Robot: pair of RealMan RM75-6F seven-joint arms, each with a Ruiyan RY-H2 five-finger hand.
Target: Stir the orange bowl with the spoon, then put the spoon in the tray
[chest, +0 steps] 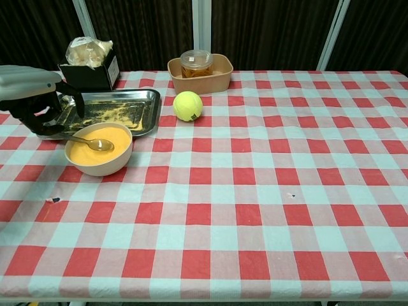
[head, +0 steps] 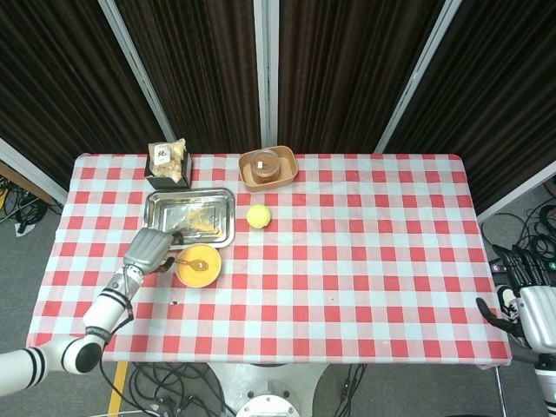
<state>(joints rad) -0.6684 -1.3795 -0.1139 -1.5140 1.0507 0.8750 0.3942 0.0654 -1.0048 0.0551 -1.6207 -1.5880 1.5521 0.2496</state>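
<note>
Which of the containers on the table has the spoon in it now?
The orange bowl: the spoon lies in it, unlike the metal tray behind.

Spoon (chest: 89,141) handle hidden inside left hand (chest: 33,102) (edge-cropped).
</note>
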